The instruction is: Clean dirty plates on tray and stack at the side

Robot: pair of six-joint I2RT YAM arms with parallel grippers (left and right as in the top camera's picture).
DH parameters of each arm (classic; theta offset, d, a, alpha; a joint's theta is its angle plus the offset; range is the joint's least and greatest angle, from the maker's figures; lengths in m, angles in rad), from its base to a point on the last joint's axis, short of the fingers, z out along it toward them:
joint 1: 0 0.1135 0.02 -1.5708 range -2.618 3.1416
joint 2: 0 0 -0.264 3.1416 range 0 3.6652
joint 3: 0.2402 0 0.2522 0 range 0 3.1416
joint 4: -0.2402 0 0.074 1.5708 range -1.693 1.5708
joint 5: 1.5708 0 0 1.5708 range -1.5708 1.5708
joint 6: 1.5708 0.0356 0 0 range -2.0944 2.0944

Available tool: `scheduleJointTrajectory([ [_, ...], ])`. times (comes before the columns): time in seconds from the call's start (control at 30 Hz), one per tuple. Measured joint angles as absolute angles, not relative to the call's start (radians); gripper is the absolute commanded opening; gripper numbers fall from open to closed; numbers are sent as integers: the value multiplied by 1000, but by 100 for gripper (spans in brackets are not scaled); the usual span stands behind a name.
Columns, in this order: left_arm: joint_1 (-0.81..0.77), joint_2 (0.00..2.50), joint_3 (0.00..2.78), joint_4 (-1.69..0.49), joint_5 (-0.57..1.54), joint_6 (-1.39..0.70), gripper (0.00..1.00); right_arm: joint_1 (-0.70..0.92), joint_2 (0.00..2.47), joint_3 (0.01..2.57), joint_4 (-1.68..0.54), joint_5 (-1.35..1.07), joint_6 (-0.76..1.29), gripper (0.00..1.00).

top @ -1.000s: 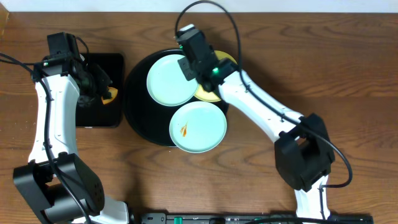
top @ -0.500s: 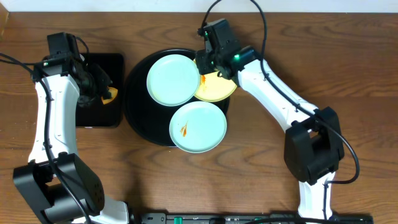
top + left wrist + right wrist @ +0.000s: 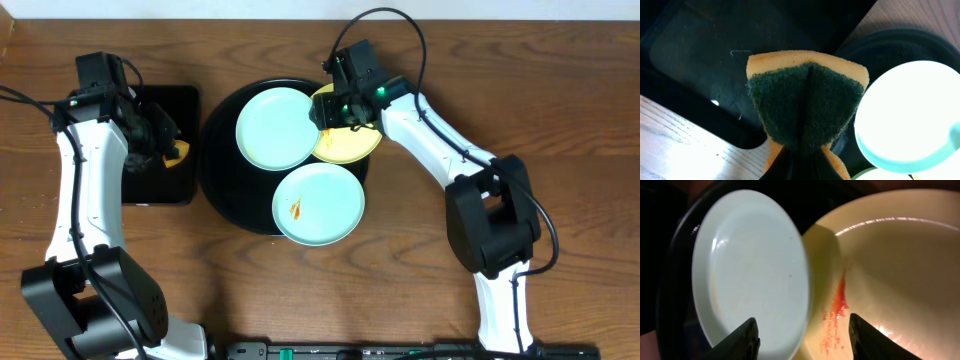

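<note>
1. While the left gripper (image 3: pixel 801 167) is clamped shut on a folded sponge (image 3: pixel 805 107), orange with a dark green scouring face, it hangs above the rectangular black tray (image 3: pixel 700 55) on the left side of the table.
2. On the right gripper (image 3: pixel 805 332) the jaws stand apart and hold nothing. It hovers low over the spot where the upper blue-green plate (image 3: pixel 747 275) overlaps the yellow plate (image 3: pixel 890 265).
3. All three plates lie on the round black tray (image 3: pixel 218 140) in the middle of the table. The upper blue-green plate looks clean. The yellow plate carries a red-orange streak (image 3: pixel 839 300) near its overlapped edge. The lower blue-green plate (image 3: pixel 325 205) has a small orange mark (image 3: pixel 296 208).
4. The yellow plate juts past the round tray's right rim, and the lower plate juts past its front rim.
5. Wooden table (image 3: pixel 580 120) shows to the right of the round tray and along the front, crossed only by the right arm.
</note>
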State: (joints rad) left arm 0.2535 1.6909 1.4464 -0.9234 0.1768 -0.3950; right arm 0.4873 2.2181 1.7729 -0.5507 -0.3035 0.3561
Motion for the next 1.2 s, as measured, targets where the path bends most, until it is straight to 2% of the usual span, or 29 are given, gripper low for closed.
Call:
scheduleJointTrajectory([
  [0.77,253,1691,1446,-923,177,-395,8,483,2317,1773,-516,-464,406,38],
  [1.2,253,1691,1446,-923,177,-395,8,483,2320,1773,-498,-475,414,36],
])
